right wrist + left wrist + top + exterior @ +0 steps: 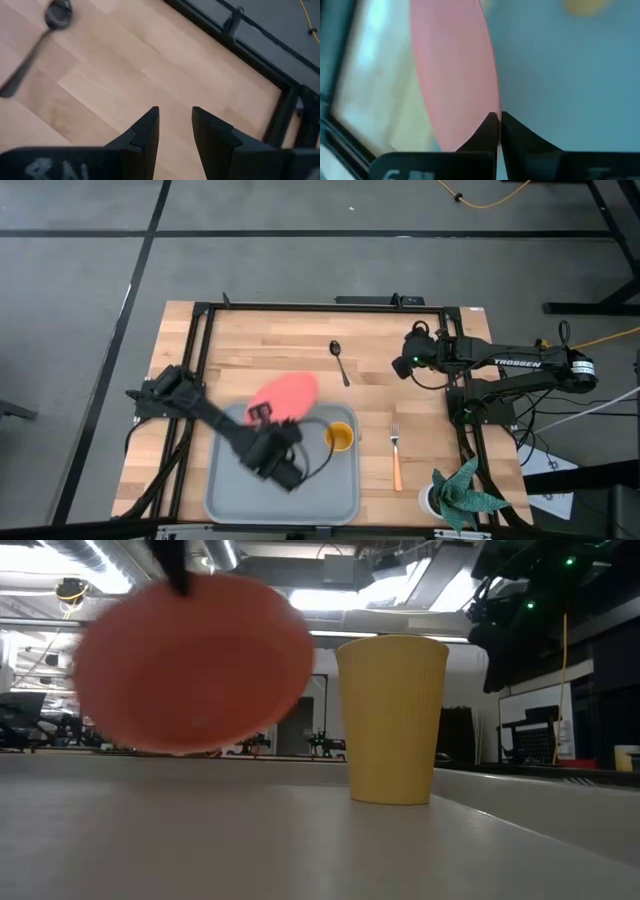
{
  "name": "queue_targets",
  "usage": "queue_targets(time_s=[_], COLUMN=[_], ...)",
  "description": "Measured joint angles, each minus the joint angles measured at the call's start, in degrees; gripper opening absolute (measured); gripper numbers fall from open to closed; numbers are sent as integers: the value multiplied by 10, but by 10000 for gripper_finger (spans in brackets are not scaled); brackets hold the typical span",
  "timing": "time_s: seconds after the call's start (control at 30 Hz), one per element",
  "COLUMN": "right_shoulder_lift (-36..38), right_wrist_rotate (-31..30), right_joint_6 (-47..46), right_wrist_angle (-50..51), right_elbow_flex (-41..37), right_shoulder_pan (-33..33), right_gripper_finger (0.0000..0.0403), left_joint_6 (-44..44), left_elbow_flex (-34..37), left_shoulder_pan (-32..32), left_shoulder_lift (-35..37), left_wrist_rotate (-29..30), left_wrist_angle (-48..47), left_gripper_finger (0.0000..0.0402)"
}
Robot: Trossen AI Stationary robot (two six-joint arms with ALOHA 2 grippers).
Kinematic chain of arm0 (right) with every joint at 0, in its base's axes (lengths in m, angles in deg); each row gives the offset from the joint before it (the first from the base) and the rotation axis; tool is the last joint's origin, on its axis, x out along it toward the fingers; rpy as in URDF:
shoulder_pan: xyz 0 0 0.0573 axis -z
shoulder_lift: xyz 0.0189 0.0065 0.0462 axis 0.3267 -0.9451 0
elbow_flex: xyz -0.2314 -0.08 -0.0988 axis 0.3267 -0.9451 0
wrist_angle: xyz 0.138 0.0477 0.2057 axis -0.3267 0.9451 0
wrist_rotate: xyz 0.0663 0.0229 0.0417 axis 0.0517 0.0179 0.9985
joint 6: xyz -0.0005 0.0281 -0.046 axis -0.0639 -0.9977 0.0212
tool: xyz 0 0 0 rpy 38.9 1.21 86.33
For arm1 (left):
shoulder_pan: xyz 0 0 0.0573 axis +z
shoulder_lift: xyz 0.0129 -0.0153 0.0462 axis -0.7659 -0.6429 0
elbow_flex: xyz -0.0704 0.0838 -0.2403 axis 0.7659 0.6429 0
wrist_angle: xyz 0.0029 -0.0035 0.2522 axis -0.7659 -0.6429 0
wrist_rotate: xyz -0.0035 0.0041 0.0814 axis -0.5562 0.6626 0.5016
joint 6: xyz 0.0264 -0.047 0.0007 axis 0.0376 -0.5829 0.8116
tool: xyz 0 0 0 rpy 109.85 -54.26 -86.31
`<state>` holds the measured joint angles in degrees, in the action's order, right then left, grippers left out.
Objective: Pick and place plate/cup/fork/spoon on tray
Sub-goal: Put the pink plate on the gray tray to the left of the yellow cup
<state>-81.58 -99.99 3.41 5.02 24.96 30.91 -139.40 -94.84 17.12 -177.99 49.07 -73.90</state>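
My left gripper (262, 414) is shut on the coral-pink plate (287, 392), which is in the air over the far edge of the grey tray (232, 498). In the low view the plate (195, 665) hangs clear of the tray floor, blurred. The orange-yellow cup (339, 437) stands upright on its base in the tray's far right corner. The orange-handled fork (396, 452) lies flat on the table right of the tray. The dark spoon (340, 361) lies flat near the far edge. My right gripper (175, 120) is open and empty, over bare wood right of the spoon. My left gripper pinches the plate's rim (485, 107) between its two fingers, which close edge-on over the rim. One dark finger (176, 565) shows at the plate's upper edge in the low view. The plate is lifted clear of the tray and steeply tilted.
A white pot with a green plant (462, 494) stands at the table's near right corner. A black frame (320, 307) runs around the wooden table top. The tray floor (560, 75) beside the cup is bare.
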Motion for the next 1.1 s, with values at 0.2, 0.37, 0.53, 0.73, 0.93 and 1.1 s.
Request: queue_targets(time_s=[0.2, 0.37, 0.53, 0.73, 0.93, 1.1], right_shoulder_lift=[0, 0, 0, 0, 0, 0], right_wrist_rotate=[0, 0, -1, -1, -1, -1], right_joint_6=[-44, -49, -63, -62, -61, -60], right_wrist_angle=[26, 20, 14, 14, 15, 15], right_elbow_flex=[0, 0, 0, 0, 0, 0], right_shoulder_pan=[0, 0, 0, 0, 0, 0], right_gripper_finger=[121, 121, 121, 121, 121, 121], left_joint_6=[-136, -170, -161, -140, -127, -144], left_elbow_flex=[6, 7, 8, 8, 8, 8], left_shoulder_pan=[-88, -124, -138, -142, -142, -142], left_shoulder_lift=[-5, -5, -26, -54, -59, -59], left_wrist_rotate=[-29, -55, -97, -103, -109, -119], left_wrist_angle=[-9, 7, 57, 156, 242, 282], left_gripper_finger=[1, 0, 0, 9, 39, 40])
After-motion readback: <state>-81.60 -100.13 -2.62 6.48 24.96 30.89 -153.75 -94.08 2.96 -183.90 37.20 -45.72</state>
